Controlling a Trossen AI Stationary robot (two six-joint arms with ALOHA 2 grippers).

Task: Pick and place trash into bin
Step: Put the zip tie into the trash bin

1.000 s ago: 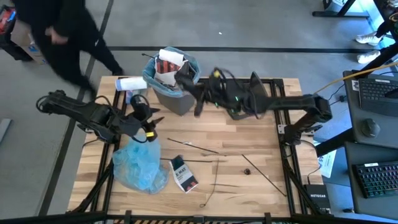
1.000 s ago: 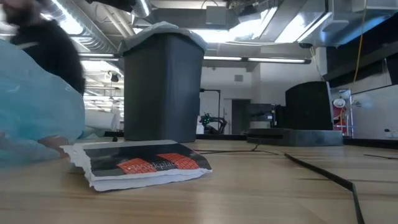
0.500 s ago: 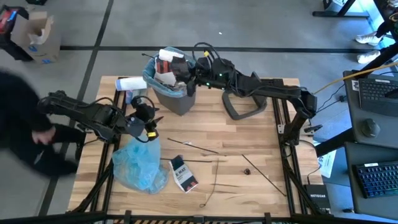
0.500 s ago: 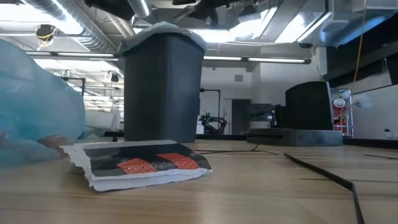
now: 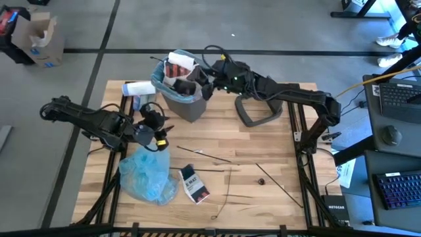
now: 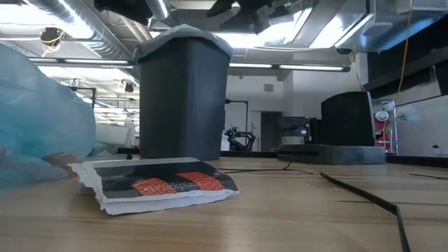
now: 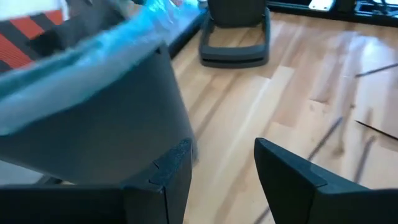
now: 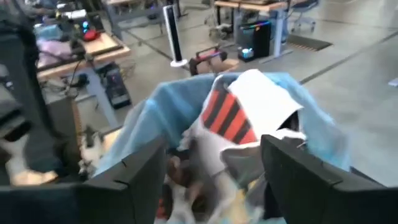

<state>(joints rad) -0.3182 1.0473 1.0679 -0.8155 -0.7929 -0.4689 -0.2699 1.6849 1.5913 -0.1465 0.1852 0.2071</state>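
Note:
The dark grey bin [image 5: 187, 108] with its light blue liner [image 8: 149, 112] stands at the table's far left, filled with paper and a red-striped white packet [image 8: 239, 112]. My right gripper [image 5: 197, 85] hovers over the bin's open top, open [image 8: 211, 180], with the trash below its fingers. My left gripper [image 5: 162, 125] stands open [image 7: 217, 180] beside the bin's near left wall [image 7: 93, 118], nothing between its fingers. On the table lie a red-black-white printed packet [image 5: 195, 184] and thin dark sticks [image 5: 205, 155].
A crumpled light blue bag [image 5: 148, 174] lies near the left front, close to the packet. The grey lid [image 5: 256, 112] lies to the right of the bin. A white roll [image 5: 138, 88] sits at the far left corner. More sticks [image 5: 279, 185] cross the right front.
My right gripper has moved slightly toward the far side and down, to above the bin's open top. A person at the far left of the table has walked out of view.

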